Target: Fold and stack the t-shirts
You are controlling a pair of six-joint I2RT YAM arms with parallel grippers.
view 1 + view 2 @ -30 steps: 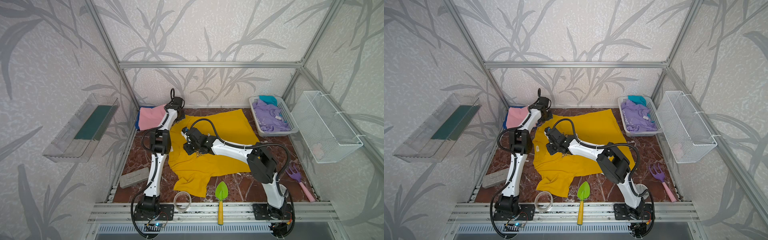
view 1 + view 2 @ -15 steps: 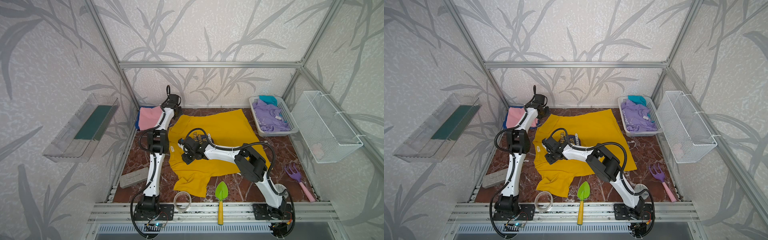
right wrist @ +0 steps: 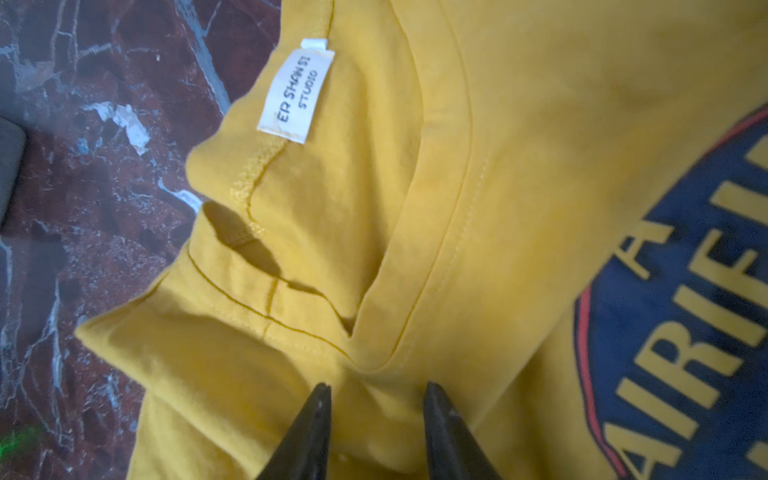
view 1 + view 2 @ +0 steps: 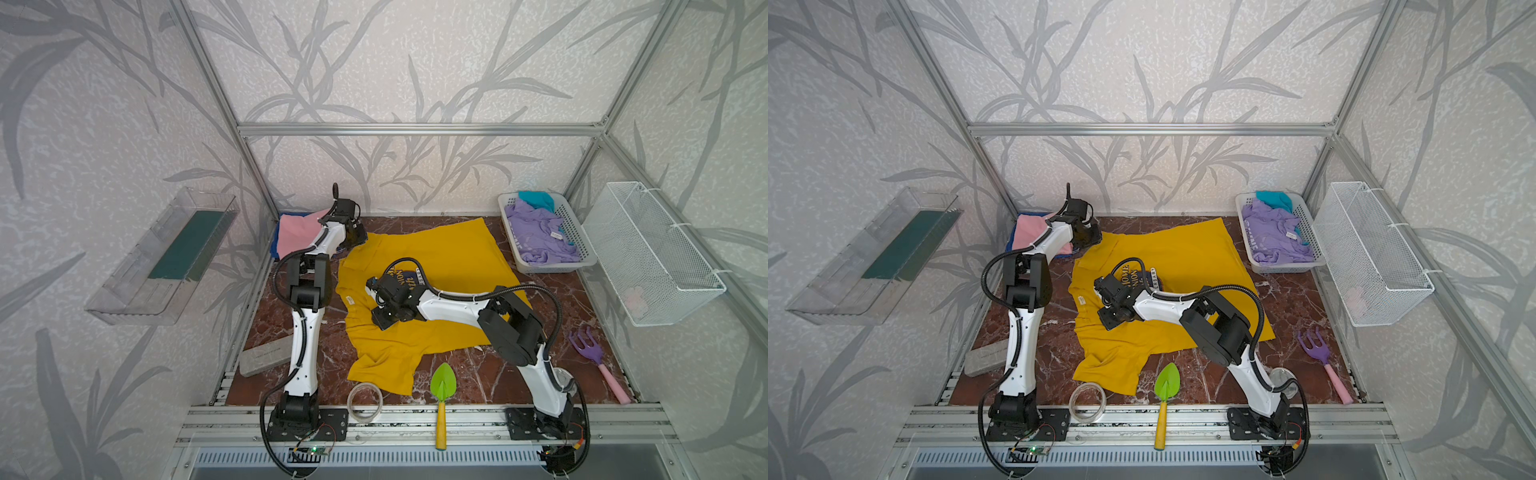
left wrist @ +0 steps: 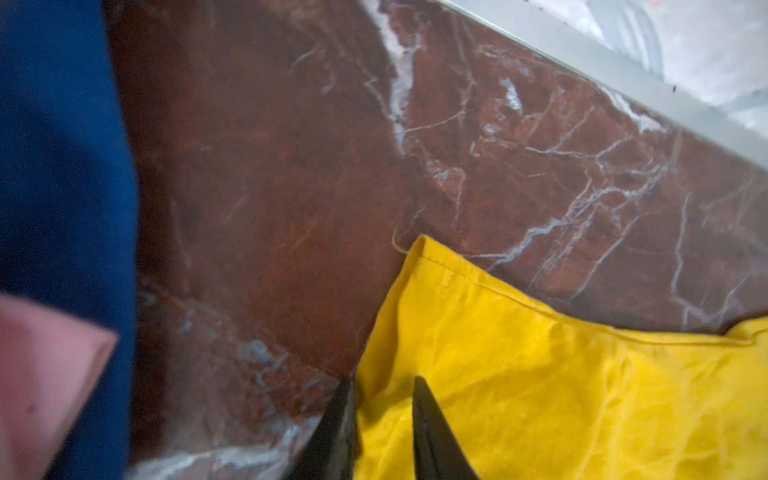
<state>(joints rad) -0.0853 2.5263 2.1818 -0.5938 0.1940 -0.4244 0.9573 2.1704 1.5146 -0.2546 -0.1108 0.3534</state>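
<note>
A mustard-yellow t-shirt (image 4: 449, 257) (image 4: 1183, 253) with a dark blue print lies spread on the marble floor. My left gripper (image 5: 383, 380) (image 4: 360, 240) is at its back left sleeve corner. Its jaws are narrowly open, with the sleeve edge between them. My right gripper (image 3: 378, 385) (image 4: 380, 322) is open just below the collar, near the neck label (image 3: 297, 95). Its tips press on the cloth and a ridge of it rises between them. A folded pink t-shirt (image 4: 295, 232) lies on a blue one (image 5: 62, 166) at the back left. Lavender (image 4: 536, 232) and teal (image 4: 536, 198) t-shirts fill the white basket (image 4: 540, 268).
At the front lie a green trowel (image 4: 442, 386) and a tape roll (image 4: 365, 401). A purple rake (image 4: 594, 361) lies at the right, and a grey block (image 4: 266, 355) at the left. A wire basket (image 4: 652, 249) hangs on the right wall, a clear tray (image 4: 166, 257) on the left.
My right gripper has slid toward the front across the yellow shirt, to just below the collar. My left gripper has come down from beside the pink stack onto the sleeve corner, jaws slightly parted.
</note>
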